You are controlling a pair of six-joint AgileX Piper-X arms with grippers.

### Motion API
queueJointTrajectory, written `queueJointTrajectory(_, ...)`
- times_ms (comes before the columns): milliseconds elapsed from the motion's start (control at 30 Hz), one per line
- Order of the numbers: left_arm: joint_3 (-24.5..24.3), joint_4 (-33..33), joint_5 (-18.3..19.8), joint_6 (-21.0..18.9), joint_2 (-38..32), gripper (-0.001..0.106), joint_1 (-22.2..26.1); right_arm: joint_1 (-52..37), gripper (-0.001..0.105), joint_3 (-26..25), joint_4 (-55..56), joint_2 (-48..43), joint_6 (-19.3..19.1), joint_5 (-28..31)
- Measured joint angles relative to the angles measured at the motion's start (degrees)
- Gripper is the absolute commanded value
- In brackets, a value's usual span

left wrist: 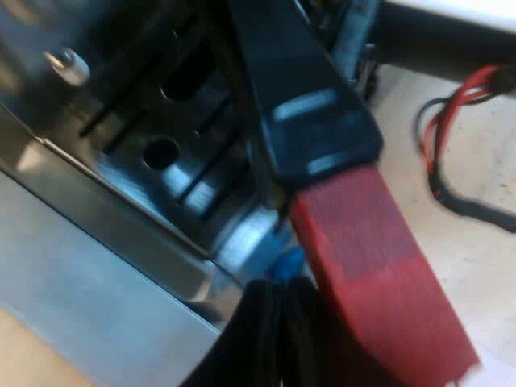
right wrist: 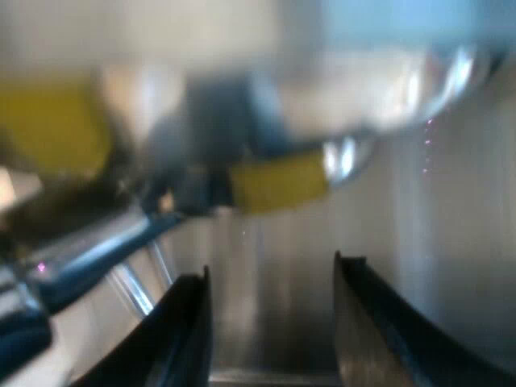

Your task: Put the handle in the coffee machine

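My left gripper (left wrist: 278, 330) sits close under the handle (left wrist: 318, 113). The red end (left wrist: 379, 274) lies against it, on the side nearest me. I cannot tell whether I am gripping the handle or only resting beside it. The dark part of the handle runs away from me over the machine's tray (left wrist: 161, 153), a shiny metal plate with slots and round holes. Where its far end goes I cannot make out, so I cannot say whether it is locked in. The steel edge of the machine (left wrist: 89, 266) lies just beside the tray. A scrap of blue (left wrist: 289, 262) shows between my gripper and the tray, and I cannot say what it is. Past the handle is the pale table (left wrist: 476, 298).

My right gripper (right wrist: 270, 266) is spread wide with nothing between its fingers (right wrist: 189, 330). It faces the machine's flat metal front. Above it hangs a rounded shiny part (right wrist: 387, 89) with a yellow patch (right wrist: 278, 181) at its lower edge. A metal tube (right wrist: 97, 250) slants down nearby.
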Motion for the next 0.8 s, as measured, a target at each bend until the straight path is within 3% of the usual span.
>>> queueJointTrajectory(167, 0.97, 0.14, 1.54, -1.97, -1.3, 0.0, -0.15, 0.38, 0.04, 3.35, 3.95, -3.57, 0.72, 0.76)
queueJointTrajectory(200, 0.96, -0.08, 1.95, -4.46, -1.28, 0.0, -0.15, 1.4, 0.04, 5.5, 5.64, -6.01, 0.85, -0.66)
queueJointTrajectory(500, 1.23, -2.01, 2.73, -9.64, -1.28, 0.0, -0.15, 8.62, 0.04, 21.15, 5.98, -22.31, 1.38, -3.96)
queueJointTrajectory(633, 1.33, -3.61, 3.37, -12.53, -1.28, 0.0, -0.25, 11.74, 0.04, 24.86, 5.98, -28.24, 1.38, -4.1)
queueJointTrajectory(800, 2.03, -4.67, 2.98, -14.49, -1.55, 0.0, -0.98, 13.0, 0.04, 25.96, 9.83, -32.5, 1.38, -6.16)
